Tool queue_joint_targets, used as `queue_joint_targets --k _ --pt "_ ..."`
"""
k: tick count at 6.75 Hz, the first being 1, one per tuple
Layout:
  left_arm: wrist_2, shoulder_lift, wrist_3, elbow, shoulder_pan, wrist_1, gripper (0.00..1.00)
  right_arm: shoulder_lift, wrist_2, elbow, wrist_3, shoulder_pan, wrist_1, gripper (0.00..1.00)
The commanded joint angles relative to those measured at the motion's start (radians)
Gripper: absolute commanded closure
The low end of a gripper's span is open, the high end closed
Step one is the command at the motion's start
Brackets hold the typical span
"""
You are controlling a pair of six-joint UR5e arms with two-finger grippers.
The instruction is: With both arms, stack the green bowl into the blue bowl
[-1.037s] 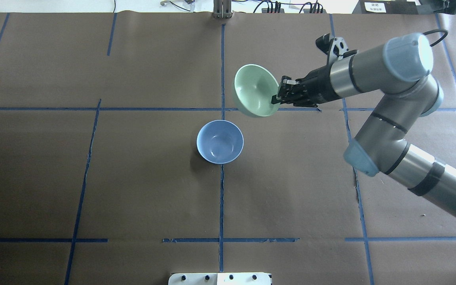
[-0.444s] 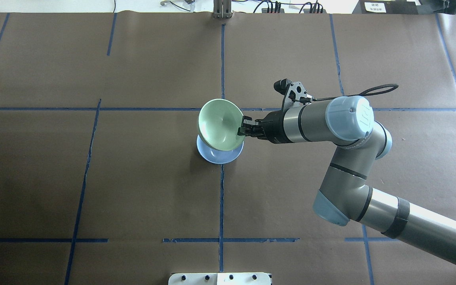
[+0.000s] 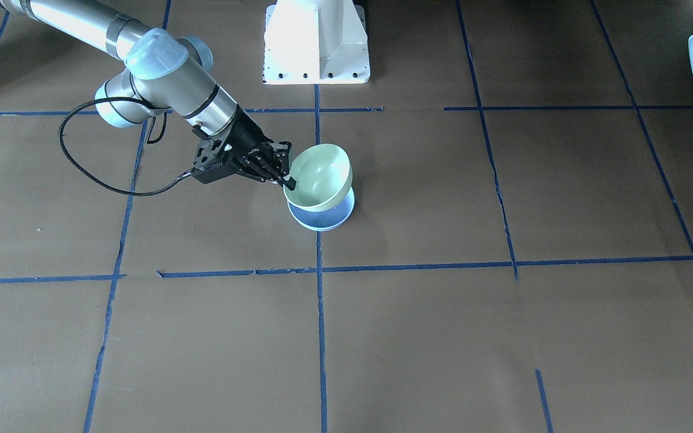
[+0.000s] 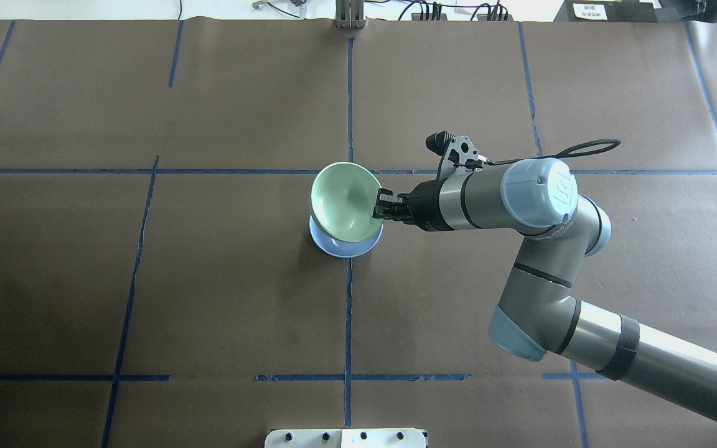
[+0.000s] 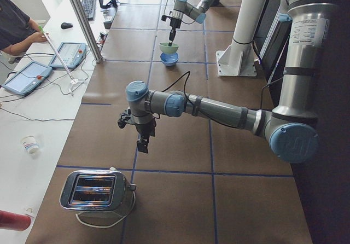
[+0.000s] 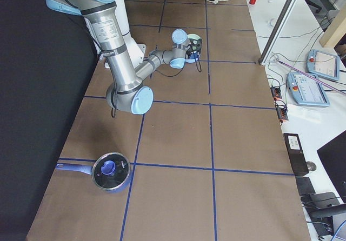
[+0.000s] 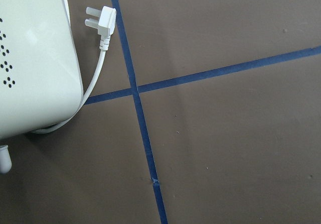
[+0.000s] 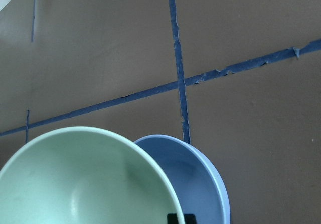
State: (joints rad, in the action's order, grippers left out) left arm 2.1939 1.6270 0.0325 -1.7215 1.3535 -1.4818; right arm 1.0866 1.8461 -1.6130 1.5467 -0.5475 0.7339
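**Seating the green bowl in the blue bowl**

The green bowl (image 8: 75, 184) is gripped at its rim by the right tool (image 4: 381, 209), whose fingers are clamped across the rim wall. The bowl is tilted, with its mouth turned towards the tool. Its underside lies over the blue bowl (image 4: 343, 250), which stands upright on the desk (image 4: 209, 280) at a crossing of blue tape lines (image 4: 348, 311). In the overhead view only a crescent of the blue bowl is shown.

The step in hand is judged to be the final lowering. The green bowl should be levelled first, so that both rims come parallel and centred; a tilted release could leave it rocking or riding up on one side. A slow descent is advised, since the light blue bowl could be pushed along the desk. The grip should be released only once the green bowl is carried from below.

Whether the bowls touch cannot be told, as the contact zone is covered by the green bowl in every view. In the right wrist view only a dark sliver of the tool is seen. The left tool (image 5: 143, 140) hangs well apart, near a toaster (image 5: 95, 191); whether its fingers are apart or together cannot be told.
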Motion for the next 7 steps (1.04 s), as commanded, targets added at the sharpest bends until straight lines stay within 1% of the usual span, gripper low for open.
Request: queue_joint_targets --k 1,2,4,5,6,7 --pt "0.000 -0.001 0.000 0.000 0.001 0.000 0.00 -0.020 -0.002 0.002 0.003 0.001 0.042 0.11" --pt "0.000 -0.001 0.000 0.002 0.001 0.000 0.00 -0.028 -0.037 -0.005 0.003 0.001 0.062 0.00" --pt "0.000 -0.001 0.000 0.002 0.001 0.000 0.00 -0.022 -0.039 -0.010 0.001 -0.003 0.061 0.00" --pt "0.000 -0.001 0.000 0.003 0.001 0.000 0.00 -0.017 -0.033 -0.016 0.000 -0.021 0.064 0.00" --pt "0.000 -0.001 0.000 0.003 0.003 0.000 0.00 0.013 -0.016 -0.040 -0.013 -0.060 0.094 0.00" --pt "0.001 -0.001 -0.035 0.008 0.022 0.002 0.00 0.068 0.057 -0.079 -0.052 -0.119 0.143 0.00"
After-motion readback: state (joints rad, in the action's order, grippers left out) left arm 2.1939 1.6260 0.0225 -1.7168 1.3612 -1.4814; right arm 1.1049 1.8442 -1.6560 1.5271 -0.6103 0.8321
